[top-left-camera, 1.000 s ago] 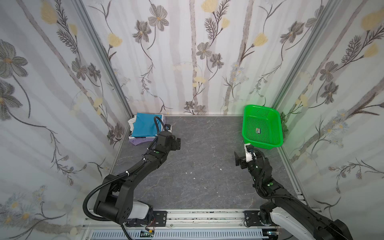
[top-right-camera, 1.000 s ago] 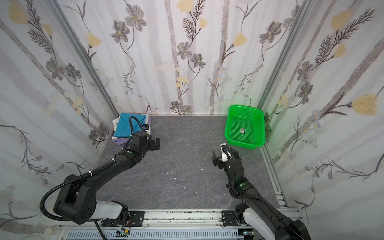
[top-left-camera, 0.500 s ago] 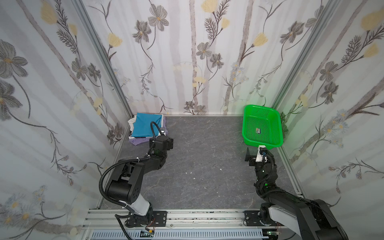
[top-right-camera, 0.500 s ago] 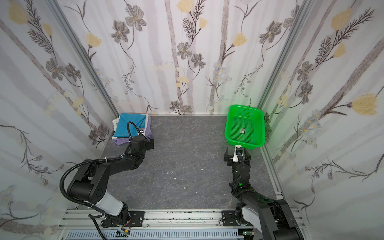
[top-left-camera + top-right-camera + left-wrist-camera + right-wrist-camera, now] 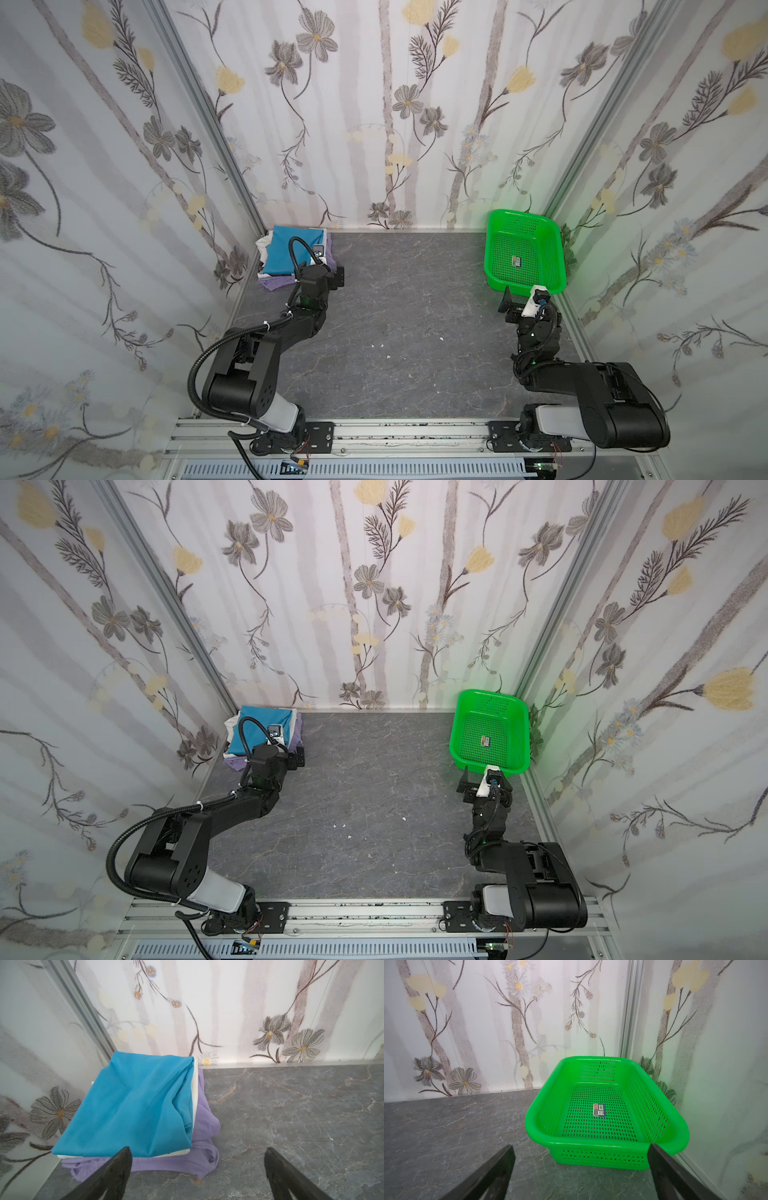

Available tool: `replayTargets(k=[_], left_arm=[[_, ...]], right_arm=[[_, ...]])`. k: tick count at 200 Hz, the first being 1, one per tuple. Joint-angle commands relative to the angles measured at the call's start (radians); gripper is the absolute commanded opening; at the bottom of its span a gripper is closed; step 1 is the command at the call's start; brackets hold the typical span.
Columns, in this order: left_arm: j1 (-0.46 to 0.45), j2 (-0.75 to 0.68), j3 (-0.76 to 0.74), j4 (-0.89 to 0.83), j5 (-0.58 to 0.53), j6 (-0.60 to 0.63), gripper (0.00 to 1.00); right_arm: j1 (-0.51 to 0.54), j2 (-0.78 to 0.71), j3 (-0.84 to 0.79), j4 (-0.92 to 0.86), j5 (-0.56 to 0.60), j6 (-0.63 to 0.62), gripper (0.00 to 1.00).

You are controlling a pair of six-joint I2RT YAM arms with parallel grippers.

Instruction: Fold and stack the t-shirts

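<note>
Your left jaws are spread and empty beside the stacked t-shirts. Your right jaws gape empty facing the green basket.

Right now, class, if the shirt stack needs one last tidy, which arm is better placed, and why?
Left. The left hand, open, hangs beside the stack topped by the teal shirt. The right hand faces the green basket across the table.

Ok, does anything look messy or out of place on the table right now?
The purple shirt underneath is bunched and sticks out past the blue shirt and white shirt lying on it. A few white specks lie on the table. Nothing else stands out.
</note>
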Motion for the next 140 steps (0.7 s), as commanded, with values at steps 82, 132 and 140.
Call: replayTargets(k=[82, 132, 140], left_arm=[[0.035, -0.031, -0.144, -0.033, -0.198, -0.030, 1.00], [0.079, 0.063, -0.167, 0.055, -0.150, -0.070, 1.00], [0.090, 0.060, -0.168, 0.048, -0.136, -0.084, 1.00]], right_arm=[[-0.004, 0.003, 0.002, 0.057, -0.009, 0.027, 1.00], [-0.003, 0.006, 0.016, 0.035, 0.002, 0.030, 1.00], [-0.003, 0.006, 0.018, 0.031, 0.007, 0.031, 1.00]])
